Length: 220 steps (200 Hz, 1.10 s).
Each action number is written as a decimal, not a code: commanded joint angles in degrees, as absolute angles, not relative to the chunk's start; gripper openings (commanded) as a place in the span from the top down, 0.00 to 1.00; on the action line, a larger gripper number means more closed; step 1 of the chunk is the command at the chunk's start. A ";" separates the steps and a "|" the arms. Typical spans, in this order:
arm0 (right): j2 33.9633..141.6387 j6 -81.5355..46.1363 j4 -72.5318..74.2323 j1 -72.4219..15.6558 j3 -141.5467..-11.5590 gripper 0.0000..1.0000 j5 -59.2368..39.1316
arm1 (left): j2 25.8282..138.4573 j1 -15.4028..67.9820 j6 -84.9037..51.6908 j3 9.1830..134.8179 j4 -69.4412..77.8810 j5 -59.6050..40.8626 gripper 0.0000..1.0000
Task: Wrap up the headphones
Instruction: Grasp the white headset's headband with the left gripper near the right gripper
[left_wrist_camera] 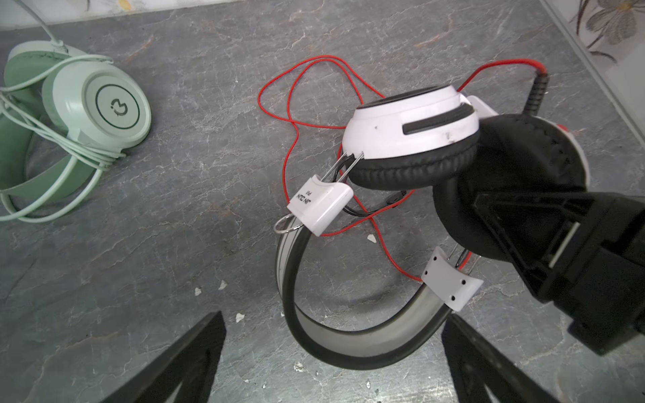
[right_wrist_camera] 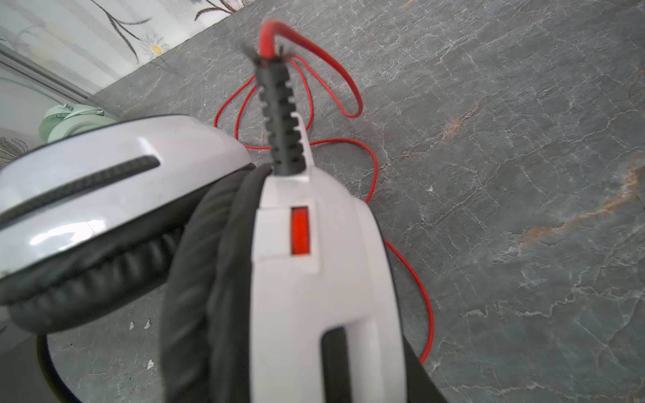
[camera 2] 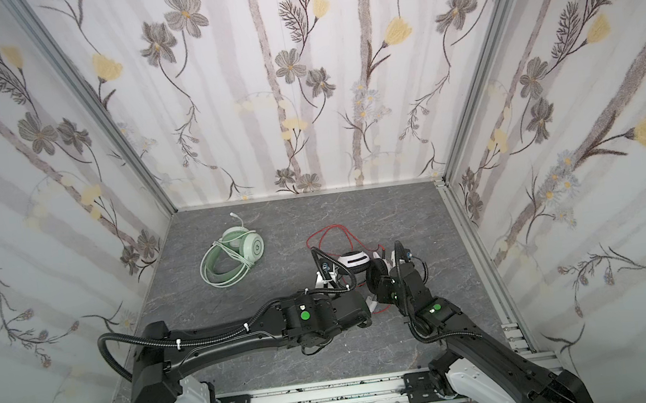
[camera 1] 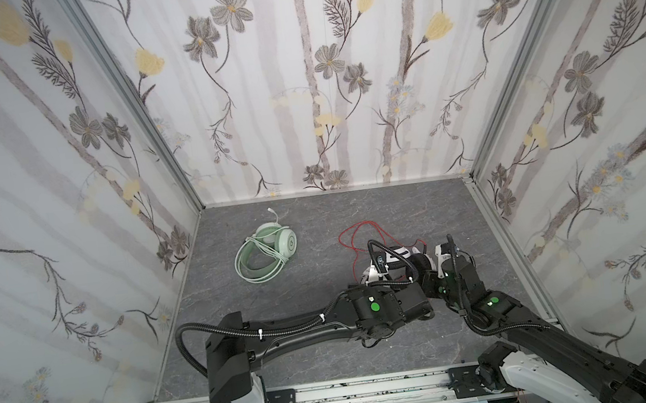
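Nearest, the left arm lies low and stretched across the desk (camera 1: 303, 297) toward the right side. Its wrist is tipped down so the left tool (left_wrist_camera: 333, 315) hovers with both jaws spread wide over the headband (left_wrist_camera: 349, 335), touching nothing. Beside it the right arm is folded at the elbow and reaches inward. The right tool (left_wrist_camera: 488, 206) pinches one black-cushioned ear cup (left_wrist_camera: 506, 157) of the white-and-black headset (left_wrist_camera: 412, 129), holding it tilted over the right half of the desk; whether the band rests on the surface I cannot tell. This headset looks light, with hard, rather slick shells, soft cushions and a springy band, so the cup's rim seems a sound place to hold. Its red cable (left_wrist_camera: 289, 104) lies in loose loops just beyond, thin, limp and likely to snag. It is probably best picked up a little way out from the ribbed black collar (right_wrist_camera: 279, 115), not at the joint itself. Farther back on the left, well apart, the green headset (camera 1: 266, 251) lies flat with its cable already wound round it.
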State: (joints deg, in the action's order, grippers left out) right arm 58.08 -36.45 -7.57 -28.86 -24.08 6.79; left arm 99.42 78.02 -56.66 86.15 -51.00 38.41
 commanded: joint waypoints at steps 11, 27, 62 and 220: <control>57.83 -38.14 -3.87 -28.87 -24.18 0.61 8.63 | 103.77 78.81 -69.09 91.13 -63.18 36.00 0.00; 57.75 -38.16 -3.88 -28.90 -24.21 0.60 8.62 | 103.53 78.91 -73.47 90.23 -62.14 33.15 0.01; 57.34 -38.32 -3.86 -28.83 -24.00 0.60 8.80 | 101.82 78.68 -79.72 85.25 -57.15 28.45 0.09; 55.59 -38.76 -3.68 -28.65 -22.67 0.61 9.13 | 111.01 74.42 -84.96 83.70 -47.56 23.58 0.30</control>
State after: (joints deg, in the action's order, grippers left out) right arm 56.21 -37.43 -7.77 -28.73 -22.81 8.29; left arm 110.96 74.63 -81.34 84.93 -48.12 23.07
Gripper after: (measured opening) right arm 0.393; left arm 0.707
